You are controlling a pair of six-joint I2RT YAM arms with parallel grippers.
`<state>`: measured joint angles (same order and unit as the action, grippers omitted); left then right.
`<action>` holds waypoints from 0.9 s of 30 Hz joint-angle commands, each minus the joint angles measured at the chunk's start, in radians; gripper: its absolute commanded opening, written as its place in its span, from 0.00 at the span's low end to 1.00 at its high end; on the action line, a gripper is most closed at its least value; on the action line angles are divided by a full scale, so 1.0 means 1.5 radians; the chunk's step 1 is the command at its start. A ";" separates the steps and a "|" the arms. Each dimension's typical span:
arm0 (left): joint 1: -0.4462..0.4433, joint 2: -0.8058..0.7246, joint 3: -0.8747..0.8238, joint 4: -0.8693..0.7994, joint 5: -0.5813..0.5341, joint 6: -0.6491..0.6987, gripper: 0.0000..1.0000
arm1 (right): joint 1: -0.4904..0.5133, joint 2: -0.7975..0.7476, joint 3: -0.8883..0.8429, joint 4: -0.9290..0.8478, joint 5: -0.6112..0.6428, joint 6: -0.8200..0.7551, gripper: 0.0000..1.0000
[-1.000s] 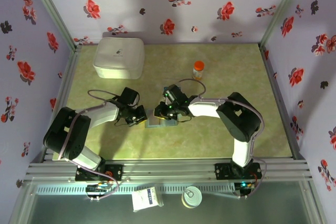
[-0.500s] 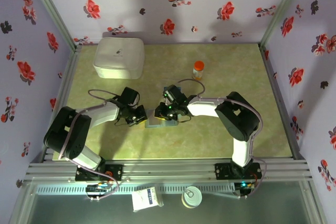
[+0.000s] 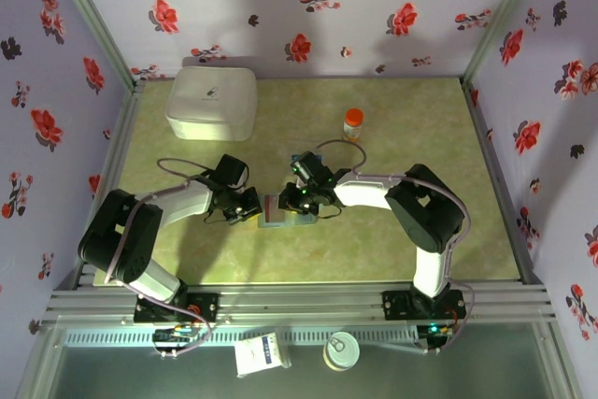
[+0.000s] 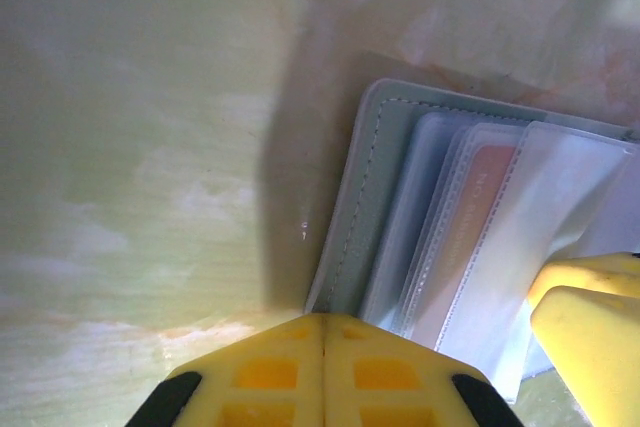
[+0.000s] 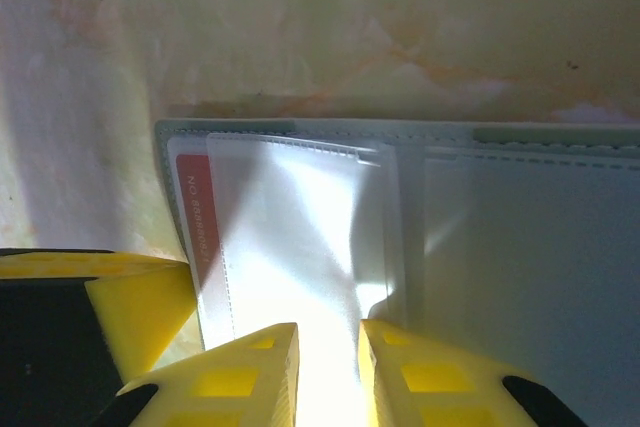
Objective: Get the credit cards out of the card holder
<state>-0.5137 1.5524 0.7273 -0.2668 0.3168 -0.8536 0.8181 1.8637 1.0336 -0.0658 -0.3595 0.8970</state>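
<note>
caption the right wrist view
Right gripper part open at a clear sleeve of the open holder, red card edge at left

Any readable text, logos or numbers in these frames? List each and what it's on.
red card in the card holder: white print along its edge, looks to start "NO", rest blurred.
white box: small dark mark on the lid, too small to read.
packet: print too small to read.
Nothing else legible.
</note>
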 commanded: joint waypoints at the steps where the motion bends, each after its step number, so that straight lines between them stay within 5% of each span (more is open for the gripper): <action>1: -0.002 0.010 0.016 -0.029 -0.015 0.016 0.06 | 0.002 -0.019 0.005 -0.030 0.023 -0.016 0.23; 21: -0.001 -0.050 0.044 -0.058 -0.019 0.014 0.06 | -0.017 -0.024 -0.049 0.041 -0.015 -0.002 0.20; 27: -0.007 -0.045 0.049 -0.018 0.022 -0.011 0.13 | -0.025 -0.025 -0.076 0.085 -0.036 0.014 0.20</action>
<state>-0.5148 1.4902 0.7799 -0.3099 0.3183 -0.8574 0.7914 1.8400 0.9508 0.0387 -0.3981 0.9001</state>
